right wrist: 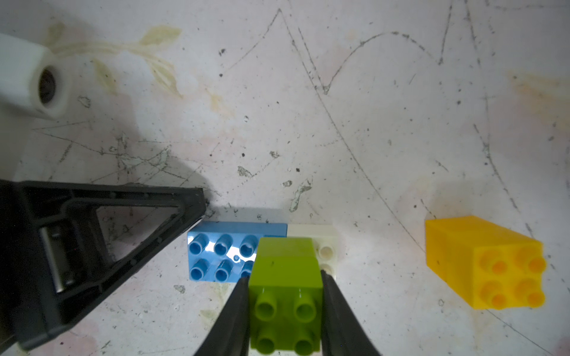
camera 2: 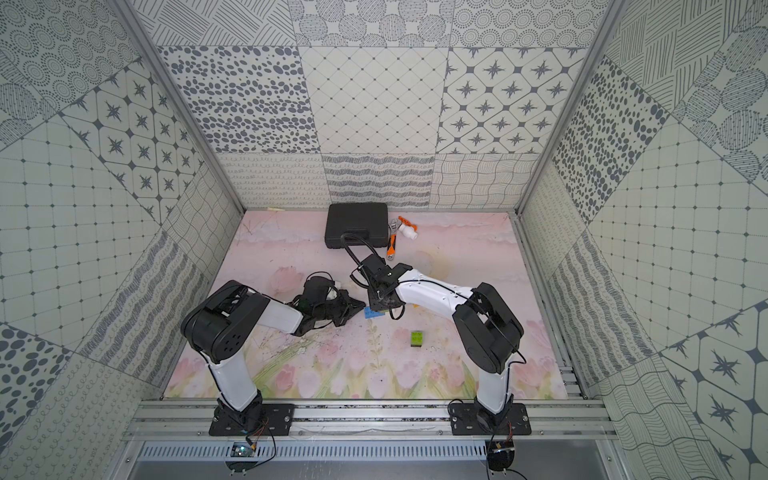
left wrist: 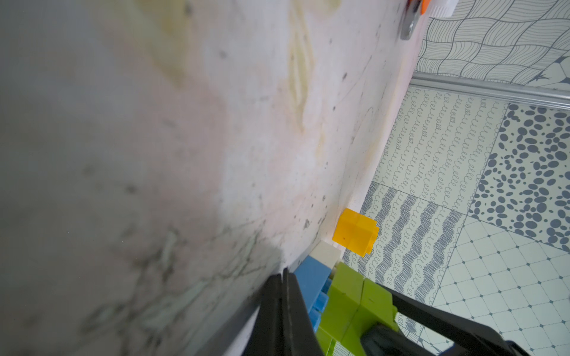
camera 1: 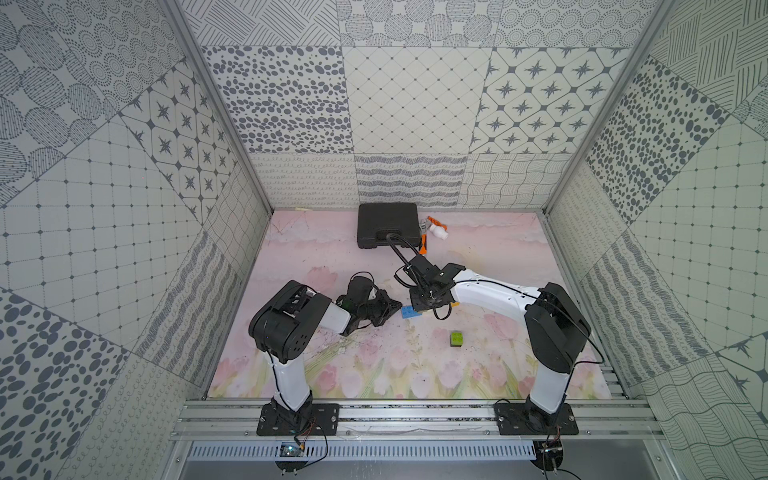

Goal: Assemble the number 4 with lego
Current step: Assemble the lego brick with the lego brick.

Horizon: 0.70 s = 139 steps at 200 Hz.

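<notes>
Lego green stack [right wrist: 285,289] squeezed in the right gripper [right wrist: 285,308], over the blue brick [right wrist: 220,252].
The left gripper [right wrist: 197,203], pinched shut and empty, leans on the blue brick's end. Line up the bumps and push straight down. The yellow bricks [right wrist: 484,262] wait nearby.

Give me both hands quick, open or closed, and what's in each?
Left hand: closed, empty, tips against the blue brick.
Right hand: closed on the stacked green bricks over the blue-white bar.
</notes>
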Tool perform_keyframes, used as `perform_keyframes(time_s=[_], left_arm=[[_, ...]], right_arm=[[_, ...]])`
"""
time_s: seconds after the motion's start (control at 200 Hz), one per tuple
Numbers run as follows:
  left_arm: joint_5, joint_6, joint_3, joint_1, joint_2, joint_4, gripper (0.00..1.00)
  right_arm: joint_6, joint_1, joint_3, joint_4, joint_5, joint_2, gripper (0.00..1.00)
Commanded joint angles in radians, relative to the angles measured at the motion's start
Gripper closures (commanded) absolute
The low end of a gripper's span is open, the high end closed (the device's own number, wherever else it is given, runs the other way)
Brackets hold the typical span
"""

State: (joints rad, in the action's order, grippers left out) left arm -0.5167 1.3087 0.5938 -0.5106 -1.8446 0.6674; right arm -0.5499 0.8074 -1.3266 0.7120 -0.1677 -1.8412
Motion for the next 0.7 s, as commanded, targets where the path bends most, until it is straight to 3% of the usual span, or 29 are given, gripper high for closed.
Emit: perform_keyframes(time_s=[0.0,0.155,0.47,0.605,0.69], left_arm=[[0.101,-0.002,-0.018,-0.007,-0.031,-0.422,1.00],[0.096,-0.006,-0.016,-0.006,-0.030,-0.421,1.00],[0.107,-0.025,-0.017,-0.003,0.025,-0.438,0.75],[0.123,-0.038,-0.013,-0.005,0.065,-0.494,0.72],[0.130,-0.039,-0.020,-0.006,0.082,-0.512,0.76]], right_arm=[[-0.003,0.011,0.000,0.075,-0.062,-0.052,1.00],[0.010,0.015,-0.034,0.163,-0.057,-0.118,1.00],[0.015,0.015,-0.079,0.250,-0.038,-0.202,1.00],[-0.040,0.012,-0.066,0.266,-0.069,-0.166,1.00],[-0.111,0.011,-0.058,0.259,-0.052,-0.140,1.00]])
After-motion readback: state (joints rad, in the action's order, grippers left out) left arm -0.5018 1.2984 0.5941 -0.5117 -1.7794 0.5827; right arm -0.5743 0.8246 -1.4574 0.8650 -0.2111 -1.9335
